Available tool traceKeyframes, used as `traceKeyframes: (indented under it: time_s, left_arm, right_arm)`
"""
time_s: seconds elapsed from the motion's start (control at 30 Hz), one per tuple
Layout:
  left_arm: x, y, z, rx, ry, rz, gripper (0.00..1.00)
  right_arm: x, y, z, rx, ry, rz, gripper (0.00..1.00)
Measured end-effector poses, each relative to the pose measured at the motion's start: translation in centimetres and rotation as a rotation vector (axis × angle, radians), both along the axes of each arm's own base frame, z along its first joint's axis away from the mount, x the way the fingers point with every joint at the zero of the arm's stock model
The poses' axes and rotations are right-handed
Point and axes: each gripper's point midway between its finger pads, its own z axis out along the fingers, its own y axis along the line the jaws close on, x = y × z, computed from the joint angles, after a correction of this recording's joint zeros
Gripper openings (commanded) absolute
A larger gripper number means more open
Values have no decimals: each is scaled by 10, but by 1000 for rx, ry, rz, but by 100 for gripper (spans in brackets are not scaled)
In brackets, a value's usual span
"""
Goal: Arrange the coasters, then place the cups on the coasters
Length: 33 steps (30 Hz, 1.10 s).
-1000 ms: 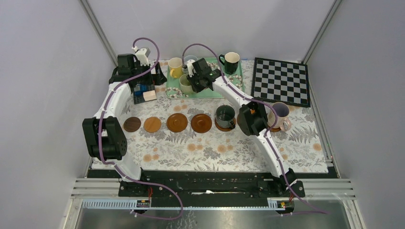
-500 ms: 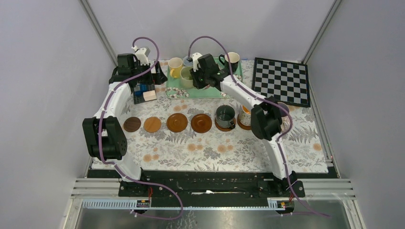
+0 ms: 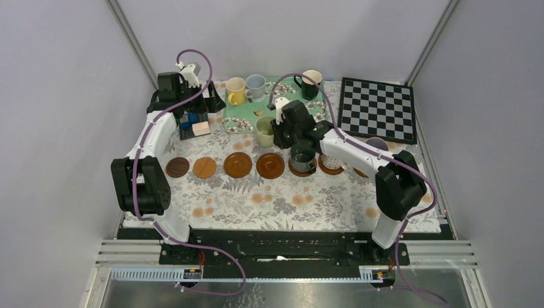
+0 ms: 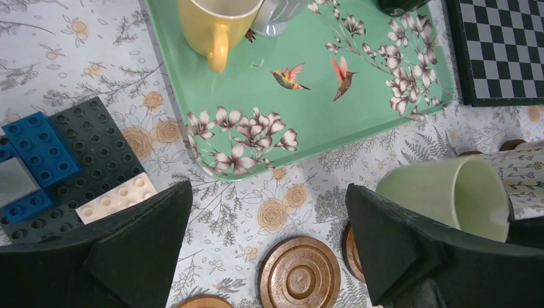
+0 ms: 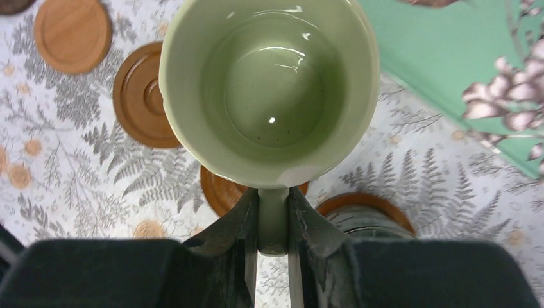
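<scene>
Right pincer [image 5: 272, 215] was clenched on the handle of the pale green mug [image 5: 269, 83], one finger on each side of it. The mug was roughly upright, mouth up. It had a plain pale green glaze, no pattern, and was glossy and empty inside. It looked lifted off the table [image 3: 282, 202].

In the top view the mug hung just in front of the near edge of the green floral tray [image 3: 238, 123], above the back of the coaster row [image 3: 238, 165]. The right wrist view showed two brown coasters [image 5: 218, 189] partly hidden under its rim.

Coasters were round flat wooden discs with raised rims and turned rings. The four on the left were bare: dark brown [image 3: 178, 167], orange-brown [image 3: 204, 167], then two mid-brown. The dark green mug [image 3: 302, 155] sat on the fifth. The floral mug [image 3: 330, 160] stood just to its right, partly behind the right arm, so its seating was hard to read.

On the tray at the back stood the yellow mug [image 3: 235, 90], the pale blue mug [image 3: 255, 84] and the black mug [image 3: 311, 83] with its white inside.

Left pincer [image 4: 268, 192] was released, jaws wide, gripping nothing. It hovered at back left, near the building blocks [image 4: 64, 160] and the tray's left end.
</scene>
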Motion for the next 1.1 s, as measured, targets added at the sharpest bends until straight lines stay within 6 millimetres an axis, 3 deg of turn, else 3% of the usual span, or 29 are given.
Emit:
traceKeyframes:
  time_s: [0.2, 0.37, 1.1]
  left_arm:
    - [-5, -3, -10, -30, 34, 3, 99]
    - [-7, -5, -14, -46, 50, 7, 99]
    - [-12, -8, -30, -69, 94, 1, 99]
  right_arm:
    - [-39, 11, -23, -25, 35, 34, 0]
    - [-56, 8, -37, -62, 39, 16, 0]
    - [-70, 1, -53, -69, 99, -82, 0]
